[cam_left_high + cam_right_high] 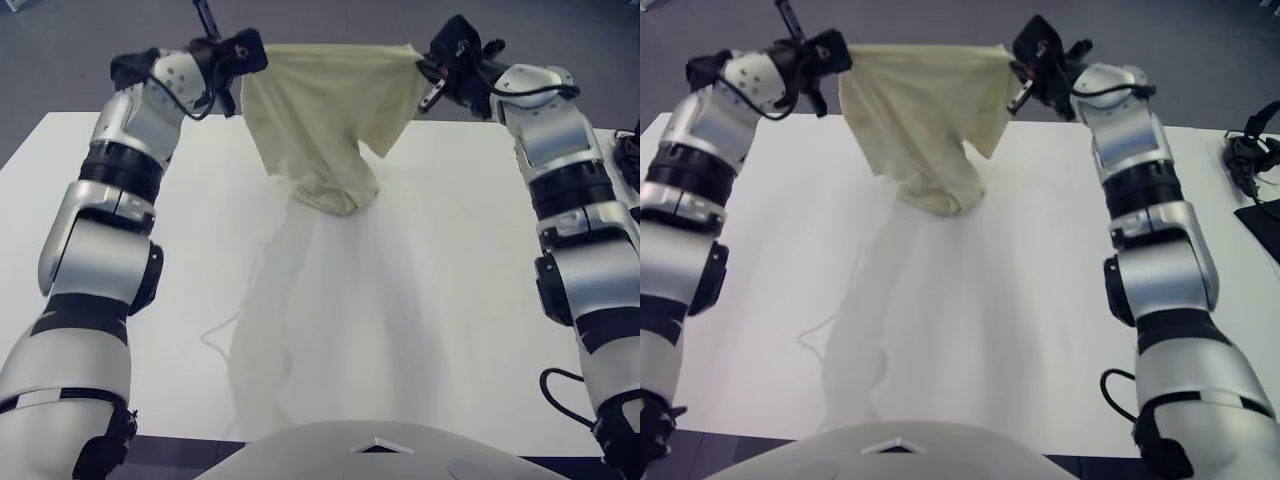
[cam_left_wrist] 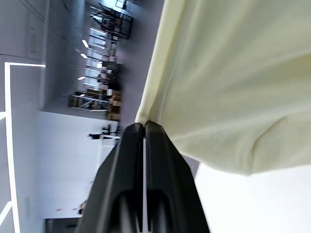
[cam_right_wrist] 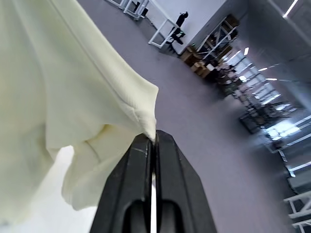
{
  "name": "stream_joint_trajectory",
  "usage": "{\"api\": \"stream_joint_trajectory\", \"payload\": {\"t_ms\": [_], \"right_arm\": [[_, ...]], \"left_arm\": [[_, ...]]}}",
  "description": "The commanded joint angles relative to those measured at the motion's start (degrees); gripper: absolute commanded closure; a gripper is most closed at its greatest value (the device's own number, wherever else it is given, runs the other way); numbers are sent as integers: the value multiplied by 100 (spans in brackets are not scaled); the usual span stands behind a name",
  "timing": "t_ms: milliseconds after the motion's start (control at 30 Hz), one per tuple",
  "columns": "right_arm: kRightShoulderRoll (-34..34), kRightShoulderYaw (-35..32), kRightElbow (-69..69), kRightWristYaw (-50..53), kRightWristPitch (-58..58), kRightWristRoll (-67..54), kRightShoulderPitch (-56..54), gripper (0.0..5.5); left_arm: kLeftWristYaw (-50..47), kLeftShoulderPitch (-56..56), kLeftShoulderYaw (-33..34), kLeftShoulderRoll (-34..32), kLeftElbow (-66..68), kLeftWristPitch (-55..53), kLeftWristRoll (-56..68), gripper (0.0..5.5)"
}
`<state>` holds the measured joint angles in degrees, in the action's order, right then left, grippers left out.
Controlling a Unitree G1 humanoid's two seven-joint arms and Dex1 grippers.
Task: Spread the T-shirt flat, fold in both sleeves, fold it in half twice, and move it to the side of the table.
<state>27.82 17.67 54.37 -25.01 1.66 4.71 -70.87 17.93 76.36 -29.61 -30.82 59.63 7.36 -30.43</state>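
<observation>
Clamped black fingers (image 2: 131, 160) of the left gripper (image 2: 144, 126) and right gripper (image 3: 154, 136) each hold a top corner of the pale yellow fabric T-shirt (image 1: 325, 120). Its edge is taut between them, its body hangs down, and its bunched lower end touches the white bench (image 1: 420, 330).

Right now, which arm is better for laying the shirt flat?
Neither alone, I think: the left fingers and right fingers each pinch a corner of the T-shirt hanging over the table, so both should lower together.
</observation>
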Motion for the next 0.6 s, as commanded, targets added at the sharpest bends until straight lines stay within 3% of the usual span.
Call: {"api": "stream_joint_trajectory", "payload": {"t_ms": [33, 167, 300, 433, 600], "right_arm": [[-1, 174, 1714, 1792, -709, 1017, -1347, 550], [70, 286, 2164, 2528, -888, 1594, -1680, 550], [123, 252, 2223, 2463, -1117, 1817, -1658, 550], [294, 91, 1968, 1605, -1713, 1653, -1105, 550], [599, -283, 1279, 283, -2093, 1176, -306, 550]], "left_arm": [[-1781, 1472, -919, -141, 1454, -79, -1483, 548], [-2326, 1835, -1281, -158, 1801, -107, -2058, 548], [-2401, 1780, -1447, -182, 1776, 105, -2314, 548], [-2169, 1158, -1491, -407, 1270, 691, -2336, 548], [-1084, -458, -816, -1301, -982, 985, -1628, 548]]}}
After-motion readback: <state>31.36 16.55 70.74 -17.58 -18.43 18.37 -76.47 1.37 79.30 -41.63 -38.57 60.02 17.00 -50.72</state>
